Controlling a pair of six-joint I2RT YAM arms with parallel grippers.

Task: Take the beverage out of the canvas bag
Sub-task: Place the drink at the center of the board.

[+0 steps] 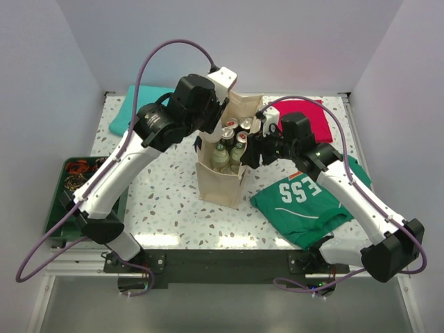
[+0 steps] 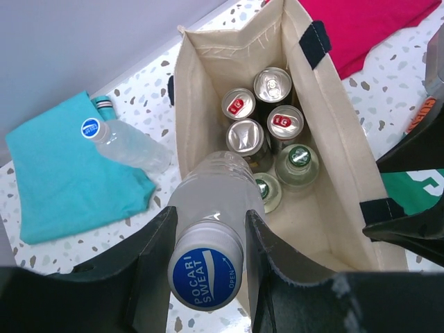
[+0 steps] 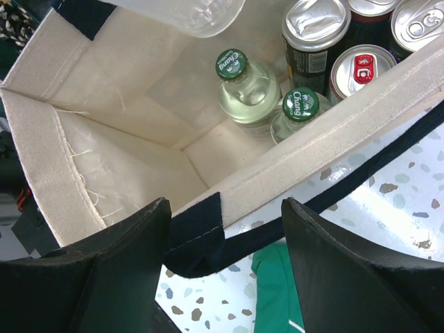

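Observation:
The beige canvas bag (image 1: pixel 220 186) stands upright mid-table with navy handles. My left gripper (image 2: pixel 208 258) is shut on the neck of a clear Pocari Sweat bottle (image 2: pixel 206 276) with a blue cap, held over the bag's near left rim (image 2: pixel 182 111). Inside the bag are several cans (image 2: pixel 248 136) and two green-capped glass bottles (image 2: pixel 300 158). My right gripper (image 3: pixel 225 208) is open and straddles the bag's right rim (image 3: pixel 333 149) and a navy handle (image 3: pixel 198 239). The held bottle's base (image 3: pixel 201 14) shows at the top of the right wrist view.
A second clear bottle (image 2: pixel 128 146) lies on a teal cloth (image 2: pixel 62 173) at the back left. A green shirt (image 1: pixel 309 201) and a red cloth (image 1: pixel 309 114) lie to the right. A green tray (image 1: pixel 73 187) sits at the left edge. White walls close in three sides.

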